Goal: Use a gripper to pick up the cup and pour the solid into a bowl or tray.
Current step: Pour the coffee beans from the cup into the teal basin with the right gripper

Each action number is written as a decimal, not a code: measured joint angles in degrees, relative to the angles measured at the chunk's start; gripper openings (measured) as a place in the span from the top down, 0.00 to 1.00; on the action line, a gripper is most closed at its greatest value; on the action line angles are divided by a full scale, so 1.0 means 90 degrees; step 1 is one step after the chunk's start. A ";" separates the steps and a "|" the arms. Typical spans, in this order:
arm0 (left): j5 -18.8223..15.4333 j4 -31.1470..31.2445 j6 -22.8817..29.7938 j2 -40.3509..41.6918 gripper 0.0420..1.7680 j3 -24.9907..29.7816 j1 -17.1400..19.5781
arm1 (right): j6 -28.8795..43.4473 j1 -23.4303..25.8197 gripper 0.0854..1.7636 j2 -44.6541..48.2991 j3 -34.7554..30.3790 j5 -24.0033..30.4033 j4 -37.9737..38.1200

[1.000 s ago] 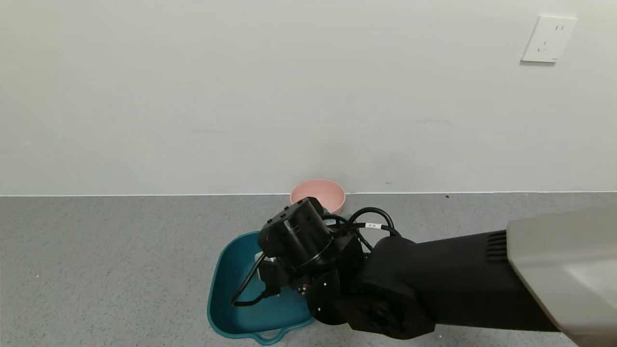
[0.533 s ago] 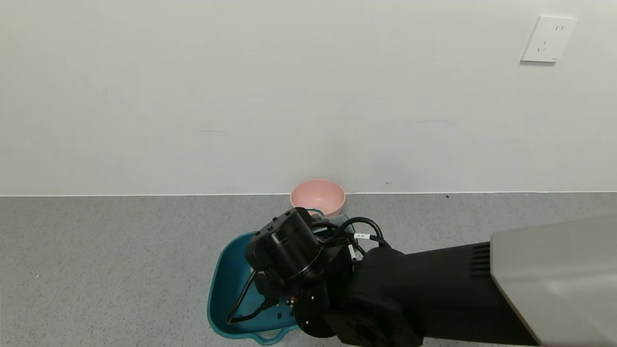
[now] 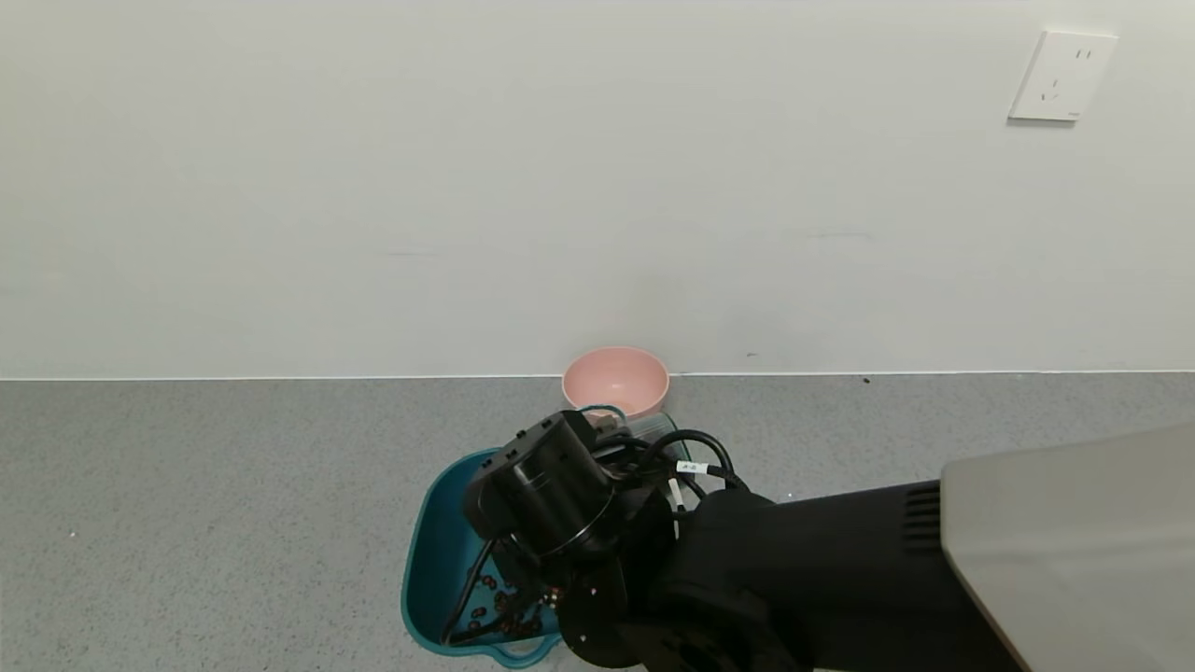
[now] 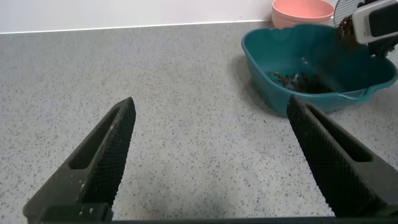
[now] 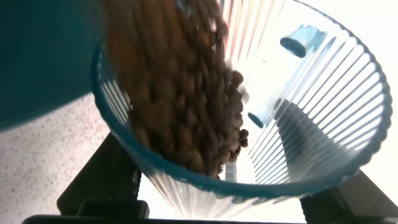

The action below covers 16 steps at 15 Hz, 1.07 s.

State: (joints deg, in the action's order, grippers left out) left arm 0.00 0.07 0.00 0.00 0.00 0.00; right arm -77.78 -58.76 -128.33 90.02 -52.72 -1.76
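My right gripper (image 5: 224,196) is shut on the cup (image 5: 323,112), a ribbed translucent blue-green tumbler, one black finger (image 5: 102,180) on each side. The cup is tipped and the solid (image 5: 180,93), brown bean-like pieces, slides over its rim. In the head view the right wrist (image 3: 551,485) hangs over the teal tub (image 3: 439,523), hiding the fingers; part of the cup (image 3: 653,427) shows behind it. Beans (image 3: 495,607) lie in the tub's near end. The left gripper (image 4: 211,149) is open over bare floor, apart from the tub (image 4: 267,93).
A small pink bowl (image 3: 616,378) stands against the white wall just behind the tub. The grey speckled surface (image 3: 233,523) stretches to both sides. A wall socket (image 3: 1062,77) sits high at the right.
The right arm has shifted left and nearer, tipping the cup further. Beans now lie in the teal tub, which showed none a second ago.
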 joint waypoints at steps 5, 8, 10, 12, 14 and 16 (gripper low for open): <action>-0.0003 -0.0008 0.0000 0.0000 0.01 0.0000 0.0000 | -0.0172 -0.0092 0.23 -0.0038 0.0026 -0.0049 0.0009; 0.0000 -0.0003 0.0000 0.0000 0.01 0.0000 0.0000 | -0.0332 -0.0119 0.23 -0.0041 0.0026 -0.0089 0.0015; 0.0000 -0.0005 0.0000 0.0000 0.01 0.0000 0.0000 | -0.0461 -0.0153 0.23 -0.0043 0.0037 -0.0275 -0.0004; 0.0000 0.0000 0.0000 0.0000 0.01 0.0000 0.0000 | -0.0527 -0.0190 0.23 -0.0049 0.0041 -0.0284 -0.0003; 0.0000 0.0000 0.0000 0.0000 0.01 0.0000 0.0000 | -0.0558 -0.0228 0.23 -0.0056 0.0050 -0.0297 -0.0004; 0.0000 0.0000 0.0000 0.0000 0.01 0.0000 0.0000 | -0.0570 -0.0242 0.23 -0.0058 0.0053 -0.0298 0.0009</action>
State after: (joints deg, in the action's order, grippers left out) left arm 0.00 0.07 0.00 0.00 0.00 0.00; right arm -82.91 -60.94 -128.85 90.49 -55.41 -1.67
